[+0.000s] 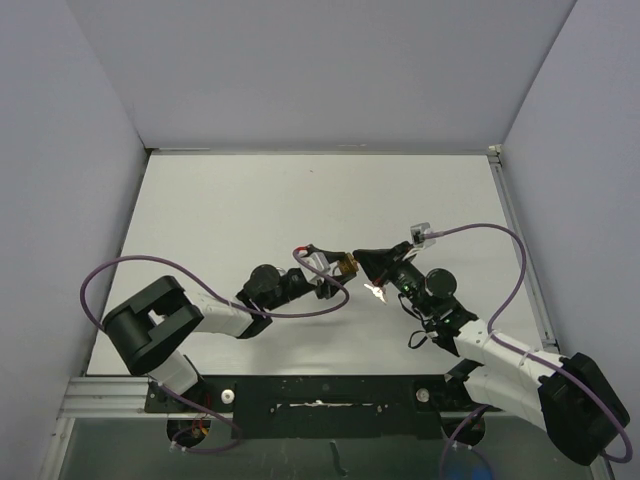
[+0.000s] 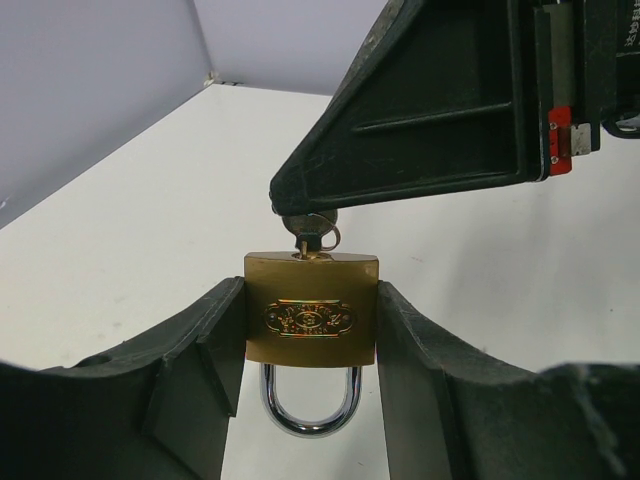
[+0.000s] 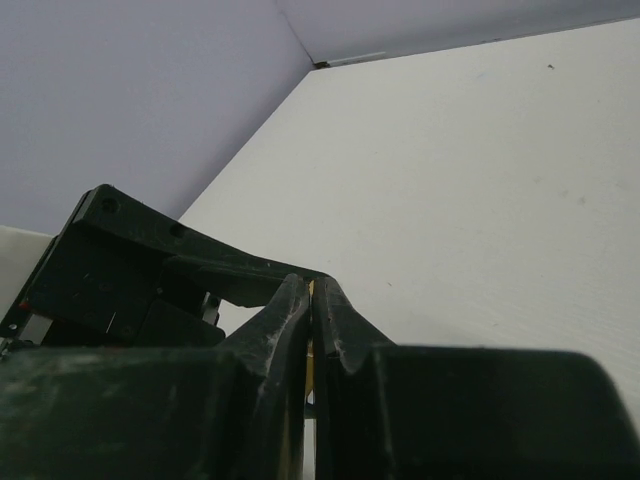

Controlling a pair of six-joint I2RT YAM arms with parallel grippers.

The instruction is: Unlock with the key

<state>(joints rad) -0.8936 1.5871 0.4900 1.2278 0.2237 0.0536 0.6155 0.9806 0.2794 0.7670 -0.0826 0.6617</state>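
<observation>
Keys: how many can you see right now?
1. The key sits in the brass padlock, clamped by the left gripper, and is pinched by the right gripper. None else shows.

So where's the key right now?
In the left wrist view the key sits in the top of the brass padlock, pinched by the right fingers; the left fingers clamp the padlock's sides.

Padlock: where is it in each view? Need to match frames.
Top external: padlock, brass speck mid-frame.
Left wrist: centre, clamped in left gripper, shackle at bottom.
Right wrist: only a brass sliver between fingers; padlock or key, cannot tell.
Shared landmark: right gripper pinching the key.
</observation>
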